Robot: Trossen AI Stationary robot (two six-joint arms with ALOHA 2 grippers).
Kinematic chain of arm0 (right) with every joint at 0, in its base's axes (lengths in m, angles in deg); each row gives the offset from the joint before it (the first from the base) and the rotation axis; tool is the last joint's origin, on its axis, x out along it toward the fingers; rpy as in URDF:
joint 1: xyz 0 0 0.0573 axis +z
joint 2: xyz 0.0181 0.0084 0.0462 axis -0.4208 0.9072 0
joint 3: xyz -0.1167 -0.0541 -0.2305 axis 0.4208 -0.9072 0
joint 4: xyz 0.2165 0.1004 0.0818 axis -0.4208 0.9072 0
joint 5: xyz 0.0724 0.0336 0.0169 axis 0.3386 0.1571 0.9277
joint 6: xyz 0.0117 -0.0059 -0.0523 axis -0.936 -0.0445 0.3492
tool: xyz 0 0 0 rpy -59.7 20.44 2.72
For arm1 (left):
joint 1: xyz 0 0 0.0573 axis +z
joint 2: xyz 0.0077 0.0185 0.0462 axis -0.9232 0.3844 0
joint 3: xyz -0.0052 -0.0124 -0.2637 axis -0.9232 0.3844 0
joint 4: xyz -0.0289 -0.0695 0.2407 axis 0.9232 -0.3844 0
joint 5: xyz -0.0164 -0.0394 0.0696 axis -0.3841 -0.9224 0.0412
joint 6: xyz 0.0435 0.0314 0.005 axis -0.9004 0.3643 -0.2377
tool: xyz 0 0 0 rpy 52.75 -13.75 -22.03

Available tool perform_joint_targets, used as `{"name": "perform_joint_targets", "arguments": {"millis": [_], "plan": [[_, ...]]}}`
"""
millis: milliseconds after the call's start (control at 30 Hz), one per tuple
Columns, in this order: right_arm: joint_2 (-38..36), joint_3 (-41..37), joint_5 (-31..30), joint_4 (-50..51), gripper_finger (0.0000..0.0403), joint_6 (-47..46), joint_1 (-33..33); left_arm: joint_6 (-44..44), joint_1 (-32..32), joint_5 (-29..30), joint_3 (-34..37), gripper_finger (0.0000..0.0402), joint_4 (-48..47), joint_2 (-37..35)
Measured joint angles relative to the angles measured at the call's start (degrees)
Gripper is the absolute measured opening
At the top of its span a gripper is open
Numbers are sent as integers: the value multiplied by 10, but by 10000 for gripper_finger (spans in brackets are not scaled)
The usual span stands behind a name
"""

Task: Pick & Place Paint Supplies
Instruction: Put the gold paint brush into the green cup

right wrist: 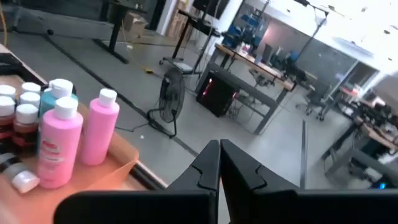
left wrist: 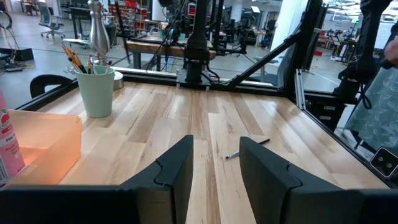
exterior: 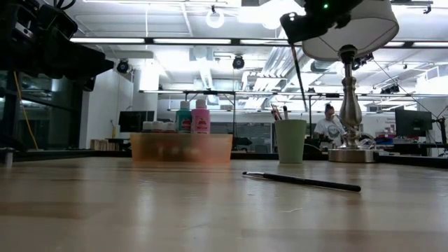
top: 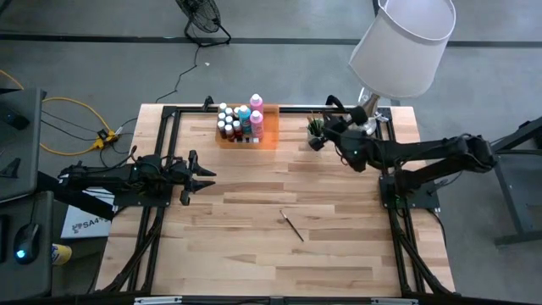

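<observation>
Right gripper (top: 315, 142), jaws pinched on a paintbrush (exterior: 299, 66), poised above green cup (exterior: 290, 141) for depositing; left gripper (top: 201, 176) half-parted, empty, waiting.

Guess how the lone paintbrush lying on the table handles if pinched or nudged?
The paintbrush looks thin and straight, so probably stiff and light. Lying flat on the bare wooden table, it offers little height to pinch. Its slim round handle would likely roll if nudged sideways.
</observation>
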Motion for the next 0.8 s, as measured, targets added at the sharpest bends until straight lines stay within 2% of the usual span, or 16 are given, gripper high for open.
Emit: {"name": "perform_joint_targets", "arguments": {"millis": [167, 333, 500, 800], "plan": [[0, 0, 55, -29, 3, 52, -49, 0, 0, 0, 0, 126, 0, 0], [2, 0, 146, -54, 3, 53, -109, 0, 0, 0, 0, 126, 0, 0], [22, 0, 202, -70, 3, 46, -159, 0, 0, 0, 0, 126, 0, 0], [74, 0, 229, -86, 3, 34, -186, 0, 0, 0, 0, 126, 0, 0]]}}
